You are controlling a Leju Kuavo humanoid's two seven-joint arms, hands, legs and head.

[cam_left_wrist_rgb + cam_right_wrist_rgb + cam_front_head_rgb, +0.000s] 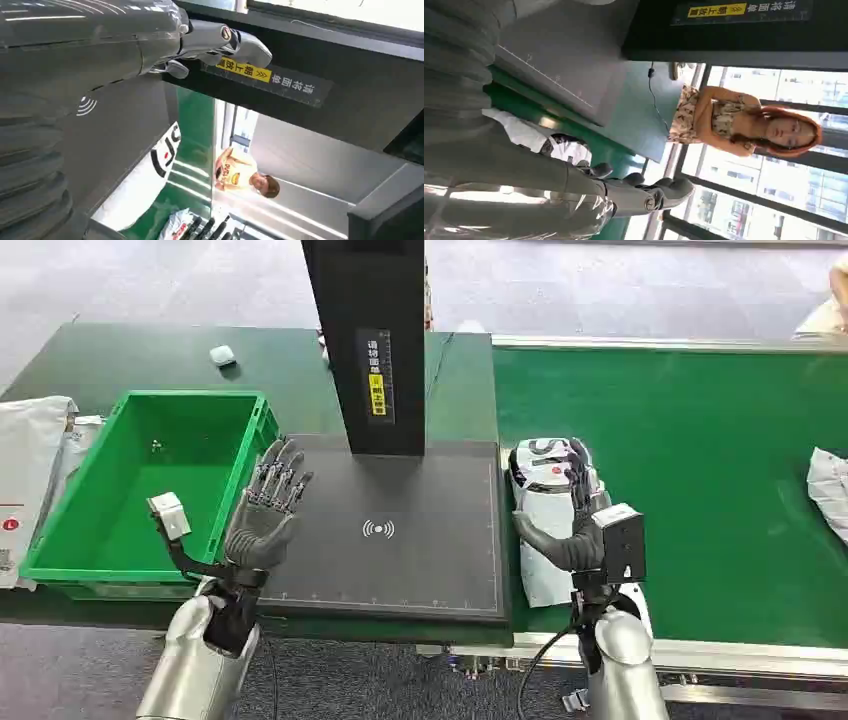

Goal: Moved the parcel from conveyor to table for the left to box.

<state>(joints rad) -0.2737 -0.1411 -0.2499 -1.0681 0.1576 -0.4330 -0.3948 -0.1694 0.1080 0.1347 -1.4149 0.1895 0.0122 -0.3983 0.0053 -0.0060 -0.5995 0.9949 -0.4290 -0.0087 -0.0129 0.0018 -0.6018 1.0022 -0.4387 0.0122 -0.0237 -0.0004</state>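
Observation:
The parcel (545,490), a white bag with black print, lies on the green conveyor (700,490) right beside the black scanner platform (400,560). My right hand (570,525) lies over its near half, thumb stretched across the bag and fingers straight along its right side. In the right wrist view the parcel (564,147) shows just beyond my right hand (574,185), whose fingers are spread. My left hand (268,510) hovers open, palm down and fingers apart, over the platform's left edge. The left wrist view looks past my left hand (100,40) to the parcel (145,185).
A green crate (45,540) stands left of the platform, with white bags (30,460) to its left. The black scanner column (370,340) rises behind the platform. Another parcel (830,490) lies at the belt's right edge. A person (734,120) stands across the table.

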